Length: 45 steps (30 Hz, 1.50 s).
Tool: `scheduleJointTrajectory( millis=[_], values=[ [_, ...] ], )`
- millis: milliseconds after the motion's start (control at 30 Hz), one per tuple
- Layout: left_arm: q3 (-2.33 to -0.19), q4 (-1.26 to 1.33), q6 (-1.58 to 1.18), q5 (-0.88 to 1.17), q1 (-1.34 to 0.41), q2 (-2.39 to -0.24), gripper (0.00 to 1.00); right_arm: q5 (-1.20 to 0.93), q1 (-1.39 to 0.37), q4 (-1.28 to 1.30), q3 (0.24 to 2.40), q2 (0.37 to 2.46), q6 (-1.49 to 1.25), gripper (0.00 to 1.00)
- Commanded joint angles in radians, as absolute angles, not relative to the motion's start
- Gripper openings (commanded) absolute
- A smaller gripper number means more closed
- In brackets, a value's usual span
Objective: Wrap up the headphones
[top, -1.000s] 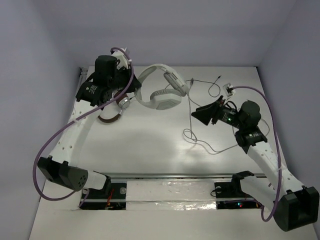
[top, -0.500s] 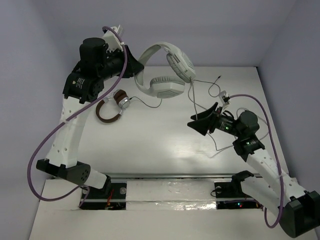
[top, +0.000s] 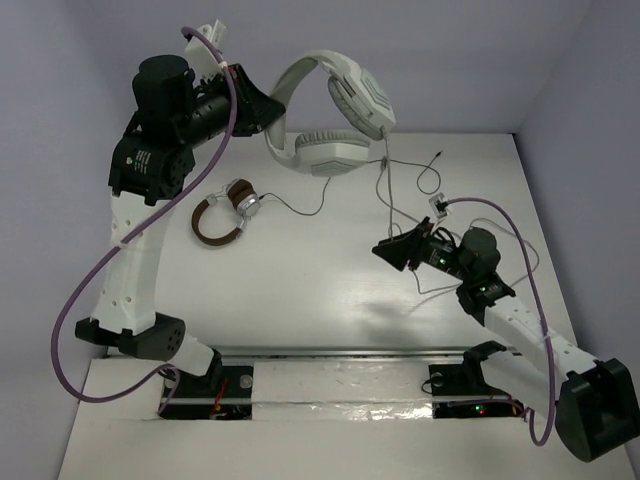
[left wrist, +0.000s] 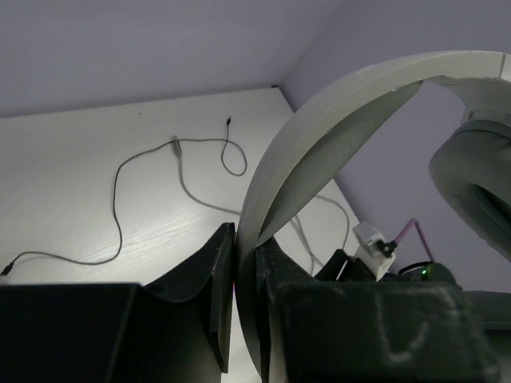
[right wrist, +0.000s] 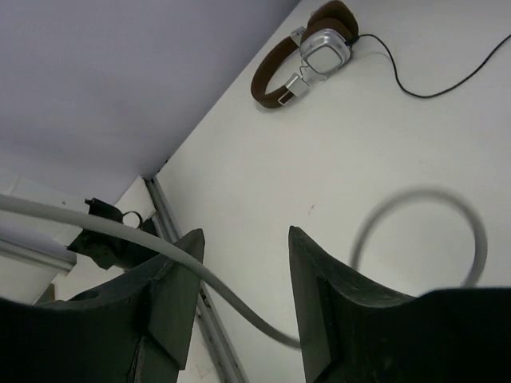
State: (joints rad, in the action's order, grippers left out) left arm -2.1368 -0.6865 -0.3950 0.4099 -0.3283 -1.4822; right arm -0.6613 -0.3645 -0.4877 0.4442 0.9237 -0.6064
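White-grey headphones (top: 335, 150), up off the tabletop (top: 300, 290) at 12 o'clock of the top view, pinched by the broad headband in the left tool (top: 268, 118). Closed tight on that band in the left wrist view, with no gap to see.

Trailing down from the cups toward 1 o'clock, a thin grey cable (top: 384, 188), its slack looped on the tabletop near 3 o'clock.

At 4 o'clock, the right tool (top: 393, 250): half open, clamping nothing, with the cable crossing one finger and passing through the gap. Brown headphones (top: 225, 212) at 9 o'clock, lying well apart, no part of this job.

Looks like an early step: lifted and presented, winding not yet begun. Next, most likely: close the right tool on the cable, then lead it round the headband in even turns, minding the loose loops so as not to snag.
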Motion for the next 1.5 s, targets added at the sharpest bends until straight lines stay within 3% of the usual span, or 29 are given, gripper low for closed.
scheduleJointTrajectory(
  millis=[0, 33, 133, 167, 267, 367, 533, 633, 733, 867, 1000, 1300, 1467],
  values=[
    [-2.223, -0.543, -0.498, 0.476, -0.310, -1.499, 0.00, -0.600, -0.390, -0.557, 0.426, 0.920, -0.618, 0.53],
    [-2.236, -0.538, -0.503, 0.477, -0.310, -1.505, 0.00, -0.589, -0.403, -0.552, 0.422, 0.920, -0.618, 0.52],
    [-2.208, -0.514, -0.528, 0.492, -0.287, -1.522, 0.00, -0.554, -0.413, -0.517, 0.414, 0.896, -0.624, 0.32],
    [-2.188, -0.503, -0.532, 0.495, -0.287, -1.516, 0.00, -0.537, -0.425, -0.487, 0.425, 0.882, -0.624, 0.15],
    [-2.050, -0.474, -0.511, 0.395, -0.287, -1.471, 0.00, -0.438, -0.472, -0.248, 0.532, 0.815, -0.591, 0.00],
    [-1.814, -0.430, -0.468, 0.214, -0.287, -1.384, 0.00, -0.290, -0.512, 0.022, 0.659, 0.755, -0.554, 0.00],
    [-1.403, -0.387, -0.419, 0.115, -0.287, -1.253, 0.00, 0.045, -0.512, 0.372, 1.010, 0.825, -0.460, 0.00],
    [-1.243, -0.383, -0.403, 0.110, -0.287, -1.192, 0.00, 0.168, -0.512, 0.420, 1.196, 0.903, -0.381, 0.00],
    [-1.145, -0.382, -0.393, 0.118, -0.296, -1.164, 0.00, 0.161, -0.512, 0.426, 1.384, 1.008, -0.316, 0.00],
    [-1.094, -0.390, -0.354, 0.127, -0.339, -1.184, 0.00, -0.030, -0.522, 0.515, 1.636, 1.178, -0.224, 0.00],
    [-1.068, -0.367, -0.308, 0.234, -0.400, -1.218, 0.00, -0.044, -0.557, 0.621, 1.785, 1.325, -0.150, 0.00],
    [-1.100, -0.316, -0.253, 0.363, -0.638, -1.367, 0.00, -0.020, -0.638, 0.655, 1.864, 1.546, -0.127, 0.00],
    [-1.120, -0.270, -0.252, 0.433, -0.684, -1.373, 0.00, -0.009, -0.638, 0.609, 1.767, 1.581, -0.156, 0.00]
  ],
)
